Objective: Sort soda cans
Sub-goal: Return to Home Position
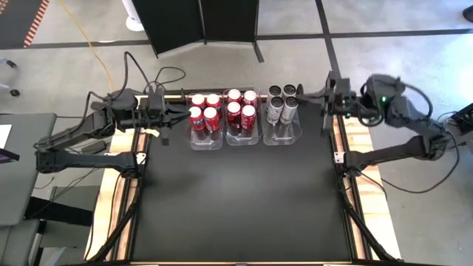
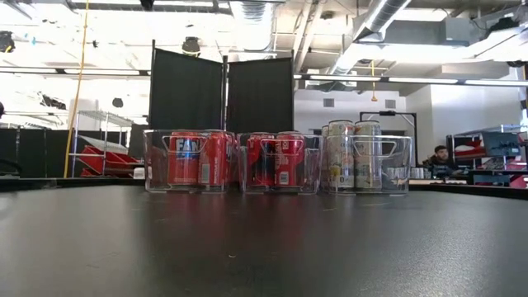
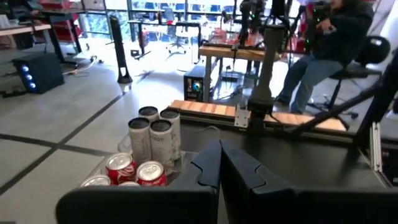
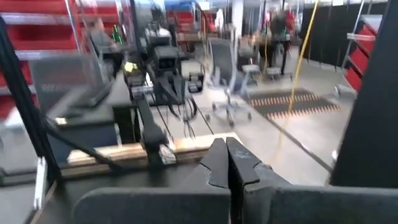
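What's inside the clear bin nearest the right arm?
Four silver-grey cans stand upright at its far end; the near end of the bin looks bare. From table height the front pair hides the back pair.

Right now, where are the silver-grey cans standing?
In the high view, the silver-grey cans stand in the rightmost clear bin at the far edge of the table, right of centre, beside the middle bin holding red cans.
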